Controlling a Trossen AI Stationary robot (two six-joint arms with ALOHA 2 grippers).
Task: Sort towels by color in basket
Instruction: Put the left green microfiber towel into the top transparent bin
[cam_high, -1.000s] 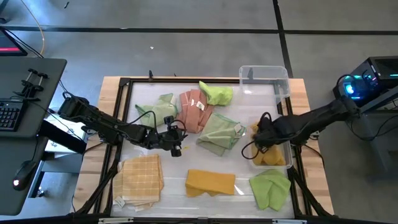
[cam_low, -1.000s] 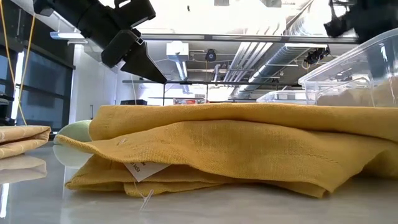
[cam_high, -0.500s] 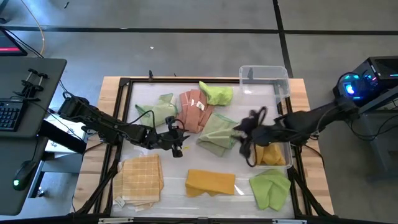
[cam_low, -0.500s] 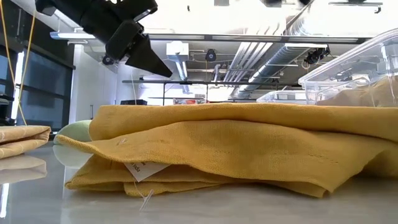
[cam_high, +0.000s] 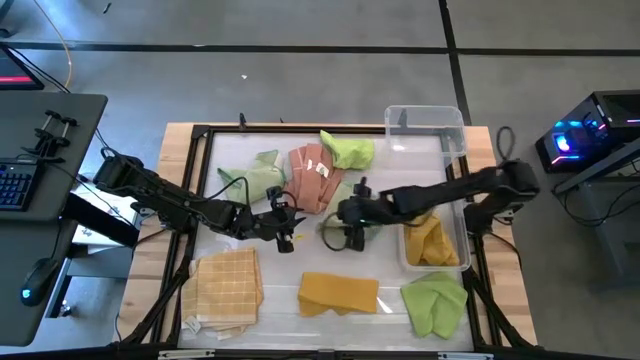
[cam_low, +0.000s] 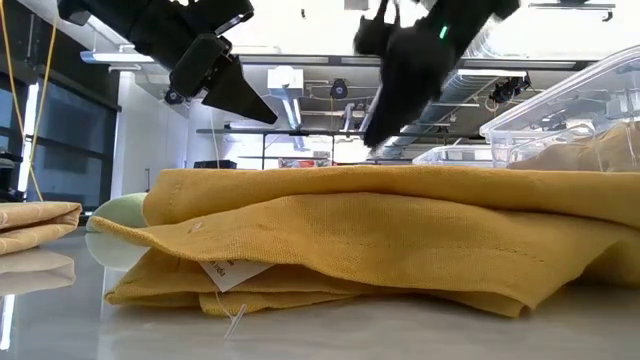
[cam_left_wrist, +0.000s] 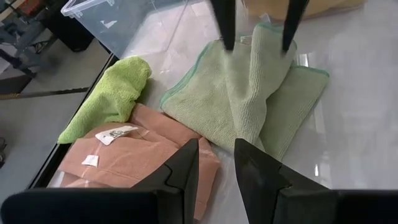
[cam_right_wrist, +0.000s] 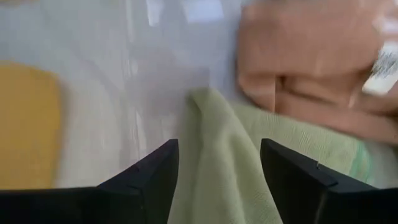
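partly hidden pale green towel (cam_high: 352, 208) lies under the spread-fingered right gripper (cam_high: 345, 226).

The towels (cam_high: 339, 292) are soft matt cloth, the mustard one coarsely woven with a paper tag. The bench (cam_high: 300, 258) top is smooth, glossy and reflective, edged in pale wood. The bin (cam_high: 428, 125) is clear glossy plastic.

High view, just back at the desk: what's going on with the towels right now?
The right gripper, fingers open, is over the pale green towel mid-table, empty. One mustard towel lies in the clear bin. The left gripper waits nearby, holding nothing. On the table lie the pink towel, lime towels, another mustard towel and the check towel.
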